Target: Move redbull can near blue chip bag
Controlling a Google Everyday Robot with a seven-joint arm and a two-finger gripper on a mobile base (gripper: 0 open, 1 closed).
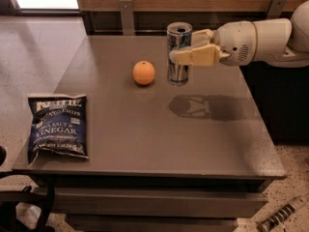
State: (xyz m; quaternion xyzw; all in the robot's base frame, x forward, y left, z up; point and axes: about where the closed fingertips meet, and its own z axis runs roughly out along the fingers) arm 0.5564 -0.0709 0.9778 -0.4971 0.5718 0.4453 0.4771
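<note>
The redbull can [179,76], slim, silver and blue, hangs upright in the air above the grey table [145,134], just right of an orange [144,72]. My gripper [181,52] reaches in from the right on a white arm [260,41] and is shut on the can's middle. The can's shadow falls on the table below and to the right. The blue chip bag [57,126], dark blue with white "Salt & Vinegar" lettering, lies flat near the table's front left corner, well away from the can.
A wooden wall with metal brackets [126,13] runs behind the table. The floor lies to the left and right of the table. A dark object [21,207] stands at the bottom left and a metal part [280,216] lies on the floor at the bottom right.
</note>
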